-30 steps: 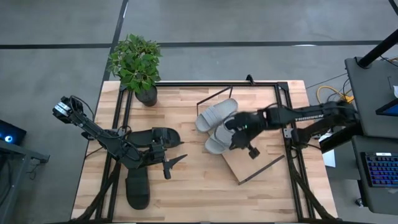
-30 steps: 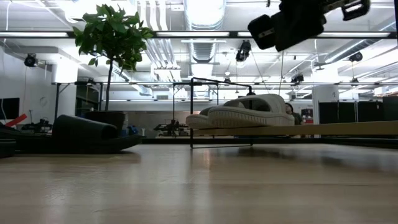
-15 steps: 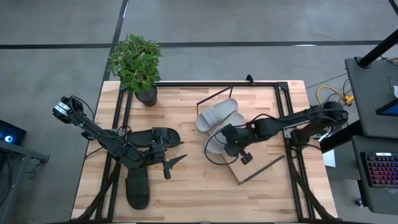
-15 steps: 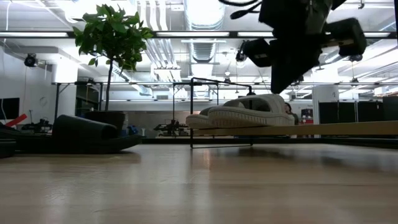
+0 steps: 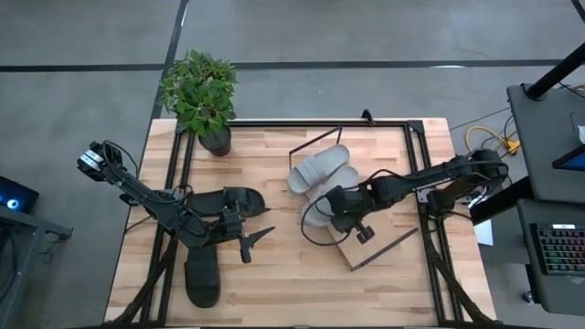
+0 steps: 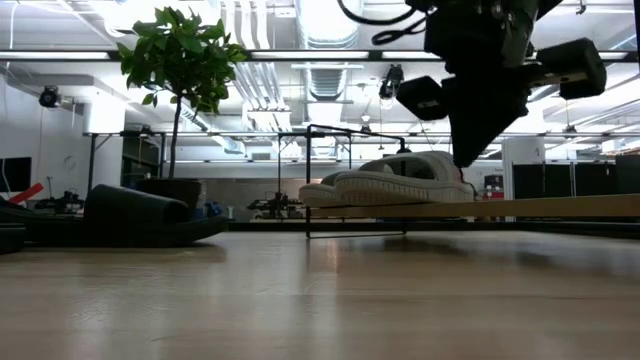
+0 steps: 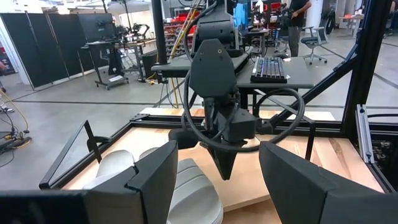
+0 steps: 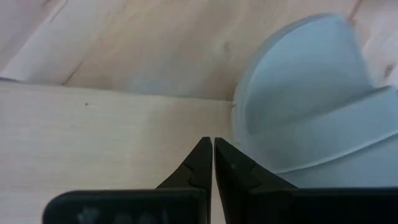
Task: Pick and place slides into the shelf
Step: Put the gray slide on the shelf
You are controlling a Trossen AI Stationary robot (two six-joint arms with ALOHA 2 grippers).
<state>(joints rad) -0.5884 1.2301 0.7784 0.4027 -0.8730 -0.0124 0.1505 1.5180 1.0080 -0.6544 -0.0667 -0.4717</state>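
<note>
The right gripper (image 5: 335,222) has swung down and in over the last second: it was up above the shelf's middle, and now it hangs low at the near end of the light grey slides (image 5: 322,186), its fingertips pinched fully together and holding nothing. In the right wrist view the two dark fingers (image 8: 211,163) meet in a closed point just beside the rounded end of the nearer grey slide (image 8: 317,106), over the plywood, not touching it as far as can be told. That reads as a nudge or tidy-up of the pair already on the shelf (image 5: 370,245), not a new pick.

Just beyond the closed tips both grey slides lie side by side on the slanted board, inside the black rod frame.

Well away across the table, the left gripper (image 5: 245,239) has not moved; its fingers stand apart and grip nothing. A black slide (image 5: 234,201) lies just beside it and the other black slide (image 5: 202,276) a little nearer the table's front edge, both off the shelf, so half the job remains.
</note>
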